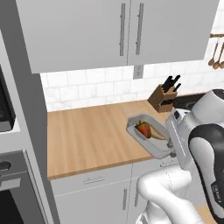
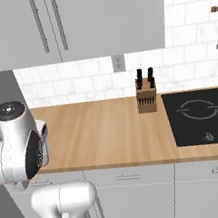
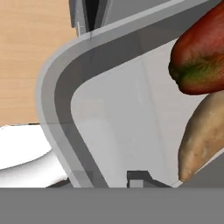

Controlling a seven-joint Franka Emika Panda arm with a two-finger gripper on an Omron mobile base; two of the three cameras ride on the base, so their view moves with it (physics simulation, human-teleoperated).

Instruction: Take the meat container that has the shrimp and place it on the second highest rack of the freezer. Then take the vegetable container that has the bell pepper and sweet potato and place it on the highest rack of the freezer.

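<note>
Grey vegetable container (image 1: 148, 141) up off the wooden counter (image 1: 87, 135), tilted, its near right rim at the tool (image 1: 171, 151) on the white arm. Tool clenched on that rim, by the look of the left base view, where the tray hangs from the hand with no other support visible. Bell pepper (image 1: 142, 128) red-orange inside the tray, toward its far left; sweet potato (image 1: 156, 134) tan, lying just beside it on the right, the two touching.

From the hand view: tray rim (image 3: 59, 87) curving across the left, pale tray floor within, bell pepper (image 3: 199, 61) with its green stem end at upper right, sweet potato (image 3: 201, 140) below it, tapered end pointing down toward the near wall. One small dark fingertip (image 3: 138, 178) just showing at the bottom, pressed against the tray's inner side.

Knife block (image 1: 162, 97) at the far right of the counter against the white tiled wall, well apart from the tray. Black cooktop (image 2: 206, 114) set into the counter right of the knife block (image 2: 146, 96). Grey wall cabinets (image 1: 118, 30) overhead. Tall grey cabinet side (image 1: 22, 109) at the left edge of the counter.
</note>
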